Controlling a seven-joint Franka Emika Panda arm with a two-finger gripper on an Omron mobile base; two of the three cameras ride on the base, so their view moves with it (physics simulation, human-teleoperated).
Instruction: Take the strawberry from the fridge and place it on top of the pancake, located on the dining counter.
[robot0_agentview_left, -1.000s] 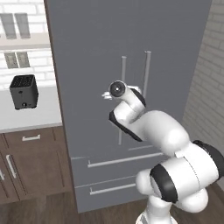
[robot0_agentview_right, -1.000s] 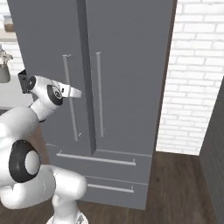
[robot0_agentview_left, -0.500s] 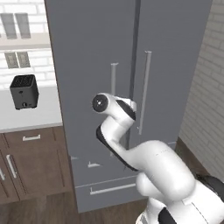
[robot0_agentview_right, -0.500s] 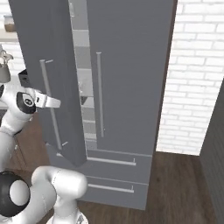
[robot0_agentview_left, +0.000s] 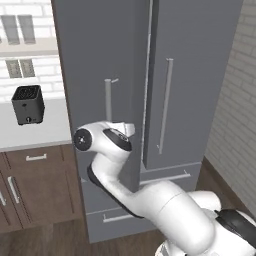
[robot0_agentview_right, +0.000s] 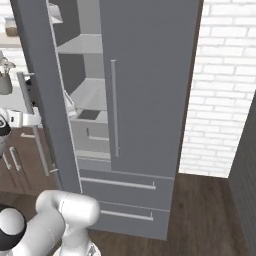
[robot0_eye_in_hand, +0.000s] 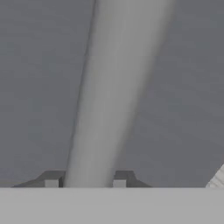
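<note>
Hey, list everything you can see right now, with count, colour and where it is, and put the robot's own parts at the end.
Fridge: one, matte grey, centre of the scene; left door swung partly open, right door shut.
Door handles: two, silver vertical bars; left handle, right handle.
Fridge shelves: pale grey, seen through the open gap.
Bottom drawers: two, grey, under the doors.
Toaster: one, black, on the white worktop left of the fridge.
Worktop: one, white, over brown cabinets.
Brick wall: white, right of the fridge.
Floor: dark wood.
Arm: one, white with dark joints.
Hand: one, its tips closed around the left handle.
</note>
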